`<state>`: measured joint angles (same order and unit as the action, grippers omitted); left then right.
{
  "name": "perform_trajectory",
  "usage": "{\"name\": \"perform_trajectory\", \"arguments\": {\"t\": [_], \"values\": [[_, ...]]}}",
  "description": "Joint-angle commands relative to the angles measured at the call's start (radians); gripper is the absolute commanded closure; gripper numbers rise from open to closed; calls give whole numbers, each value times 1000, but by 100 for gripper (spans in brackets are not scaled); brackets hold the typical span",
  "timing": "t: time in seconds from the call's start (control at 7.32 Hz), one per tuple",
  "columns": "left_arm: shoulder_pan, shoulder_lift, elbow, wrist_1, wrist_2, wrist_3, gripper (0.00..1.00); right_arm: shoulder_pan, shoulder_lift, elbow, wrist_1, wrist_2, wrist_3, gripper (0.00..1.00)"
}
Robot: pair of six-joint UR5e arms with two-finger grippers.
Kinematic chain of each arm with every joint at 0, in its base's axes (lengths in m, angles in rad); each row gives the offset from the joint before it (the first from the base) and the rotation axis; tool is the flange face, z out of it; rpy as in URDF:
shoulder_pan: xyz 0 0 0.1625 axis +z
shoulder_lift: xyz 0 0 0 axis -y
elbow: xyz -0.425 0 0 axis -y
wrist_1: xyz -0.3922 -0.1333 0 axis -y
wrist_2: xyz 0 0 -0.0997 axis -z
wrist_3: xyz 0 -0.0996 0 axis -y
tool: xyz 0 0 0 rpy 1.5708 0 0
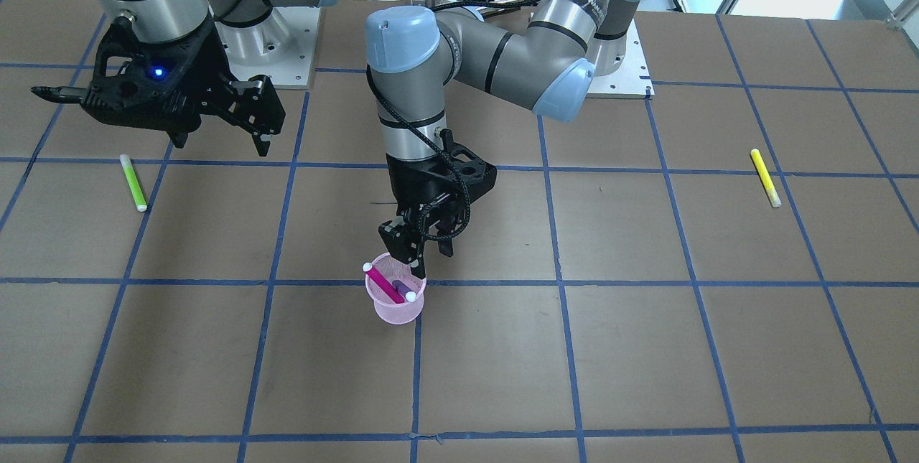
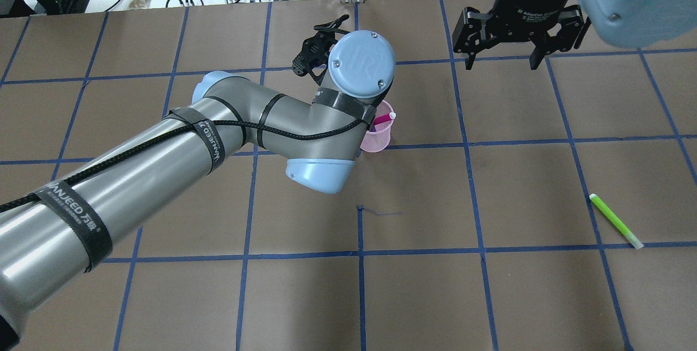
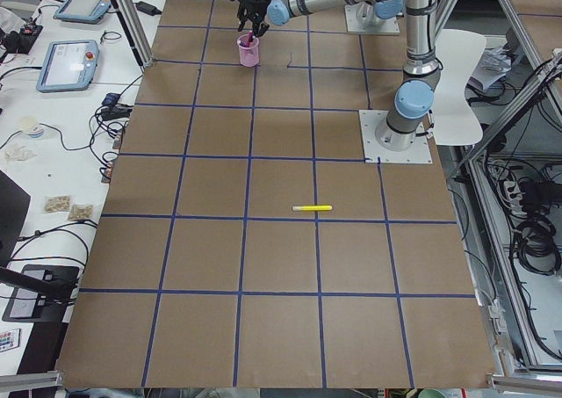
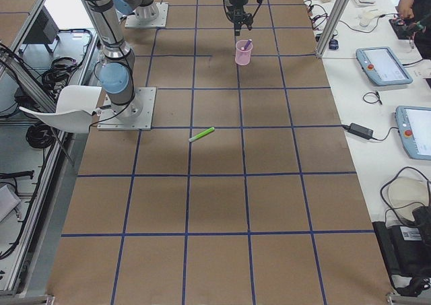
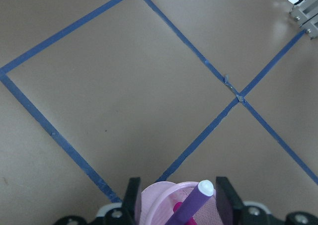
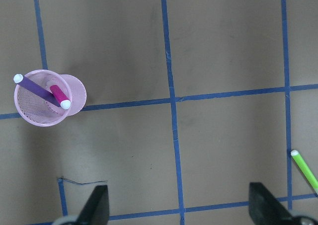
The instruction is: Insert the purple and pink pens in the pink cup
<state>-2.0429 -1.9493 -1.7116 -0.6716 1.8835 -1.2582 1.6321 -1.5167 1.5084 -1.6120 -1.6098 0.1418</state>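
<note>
Both pens stand in the cup [image 6: 74, 95]. In the right wrist view the purple pen [image 6: 32, 86] leans with its white cap over the rim at 10 o'clock. The pink pen [image 6: 59, 96] rests with its cap on the rim at 4 o'clock, so the task looks all but finished.

Trouble, as I judge it, would come from the retreat. The left gripper [image 5: 178, 199] hangs directly over the cup, its claw spread, one finger on each side of the purple pen's cap and touching neither pen nor rim as far as the left wrist view shows. A sideways or tilted pull-out could catch that cap or the rim. The mesh cup looks light, and with two pens leaning in it, it could tip and spill both. A straight lift would avoid this.

The left arm reaches far across the table with its elbow bent and its wrist pointing down at a slant. In the overhead view its wrist housing hides most of the cup.

The right gripper [image 2: 502, 58] hangs well apart, at 2 o'clock from the cup in that view, facing down with its claw spread wide and holding nothing.

A green pen [image 2: 615, 221] lies at 4 o'clock from the cup, and a yellow pen [image 1: 765, 177] lies far off on the other side. Neither belongs to the task.
</note>
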Motion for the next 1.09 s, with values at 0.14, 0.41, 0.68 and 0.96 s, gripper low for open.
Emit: {"name": "perform_trajectory", "arguments": {"t": [0.14, 0.41, 0.68, 0.96], "values": [[58, 85, -3, -16, -36, 224, 0, 0, 0, 1, 1, 1, 2, 0], [156, 168, -2, -109, -150, 403, 0, 0, 1, 0, 0, 1, 4, 0], [286, 268, 10, -269, -240, 664, 0, 0, 3, 0, 0, 1, 2, 0], [380, 331, 67, -496, -244, 874, 0, 0, 0, 0, 0, 1, 4, 0]]}}
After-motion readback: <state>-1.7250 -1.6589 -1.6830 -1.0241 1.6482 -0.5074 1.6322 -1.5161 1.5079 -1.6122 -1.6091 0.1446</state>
